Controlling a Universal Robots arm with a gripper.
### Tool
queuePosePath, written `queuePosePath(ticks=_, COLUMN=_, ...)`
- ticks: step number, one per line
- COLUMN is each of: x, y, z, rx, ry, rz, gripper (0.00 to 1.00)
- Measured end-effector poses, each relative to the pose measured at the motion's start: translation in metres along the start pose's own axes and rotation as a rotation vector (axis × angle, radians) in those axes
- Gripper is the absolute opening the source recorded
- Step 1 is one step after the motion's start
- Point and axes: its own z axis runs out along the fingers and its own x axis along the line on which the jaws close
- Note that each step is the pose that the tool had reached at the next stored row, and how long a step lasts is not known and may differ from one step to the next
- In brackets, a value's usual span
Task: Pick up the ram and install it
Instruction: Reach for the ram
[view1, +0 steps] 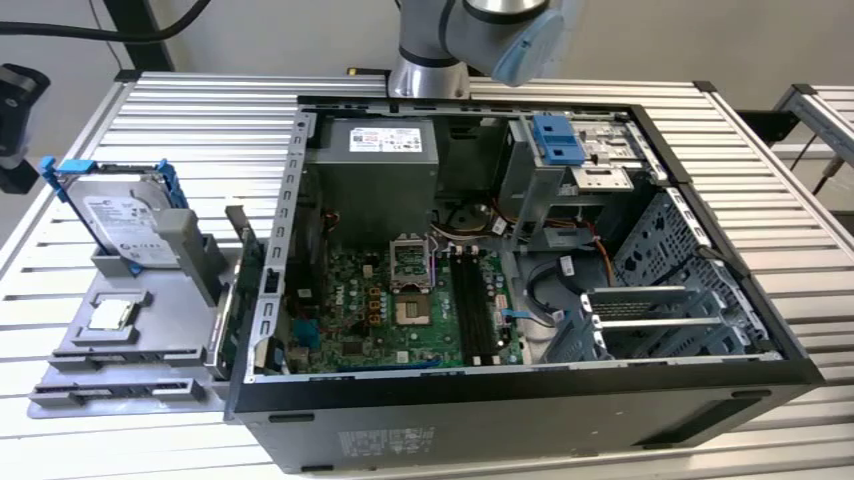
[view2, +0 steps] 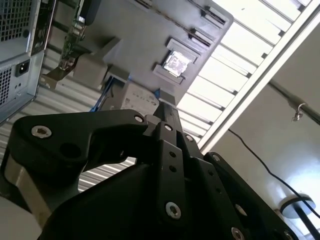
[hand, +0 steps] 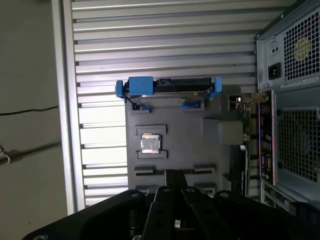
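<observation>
In the exterior view, the grey robot arm rises behind the open black metal computer case. A flat grey plastic parts tray lies beside the case.

In the first wrist view, the black jointed gripper hangs over that tray, with a square silver processor chip just ahead of it. What appears to be the ram, a thin dark stick on edge, stands in a long holder on the tray below the gripper's tip, apart from the gripper.

In the second wrist view, a silver hard drive in a blue bracket lies just past the gripper. The gripper is closed.

Cut off by picture edges: gripper in first wrist view, arm in exterior view.
</observation>
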Motion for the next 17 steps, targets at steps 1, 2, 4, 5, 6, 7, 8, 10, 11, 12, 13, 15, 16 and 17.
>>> queuePosePath(ticks=1, x=0.0, y=-0.0008, z=0.0, rx=0.0, ry=0.0, rz=0.0, gripper=0.0)
queuePosePath(ticks=2, x=0.0, y=-0.0016, z=-0.0001, rx=0.0, ry=0.0, rz=0.0, gripper=0.0)
queuePosePath(ticks=4, x=0.0001, y=-0.003, z=-0.0001, rx=0.0, ry=0.0, rz=0.0, gripper=0.0)
queuePosePath(ticks=5, x=0.0001, y=-0.0038, z=-0.0002, rx=0.0, ry=0.0, rz=0.0, gripper=0.0)
queuePosePath(ticks=6, x=0.0001, y=-0.0044, z=-0.0002, rx=-0.0001, ry=-0.0001, rz=0.0, gripper=0.0)
queuePosePath(ticks=7, x=0.0001, y=-0.0051, z=-0.0002, rx=0.0, ry=0.0, rz=0.0, gripper=0.0)
queuePosePath(ticks=8, x=0.0001, y=-0.0058, z=-0.0003, rx=0.0, ry=0.0, rz=0.0, gripper=0.0)
queuePosePath(ticks=10, x=0.0002, y=-0.0072, z=-0.0003, rx=0.0, ry=0.0, rz=0.0, gripper=0.0)
queuePosePath(ticks=11, x=0.0002, y=-0.0078, z=-0.0004, rx=0.0, ry=0.0, rz=0.0, gripper=0.0)
queuePosePath(ticks=12, x=0.0001, y=-0.0085, z=-0.0004, rx=0.0, ry=0.0, rz=0.0, gripper=0.0)
queuePosePath(ticks=13, x=0.0001, y=-0.0092, z=-0.0004, rx=0.0, ry=0.0, rz=0.0, gripper=0.0)
queuePosePath(ticks=15, x=0.0, y=-0.0107, z=-0.0004, rx=0.0, ry=0.0, rz=0.0, gripper=0.0)
queuePosePath(ticks=16, x=0.0, y=-0.0113, z=-0.0005, rx=0.0, ry=0.0, rz=0.0, gripper=0.0)
queuePosePath(ticks=17, x=0.0, y=-0.0118, z=-0.0005, rx=0.0, ry=0.0, rz=0.0, gripper=0.0)
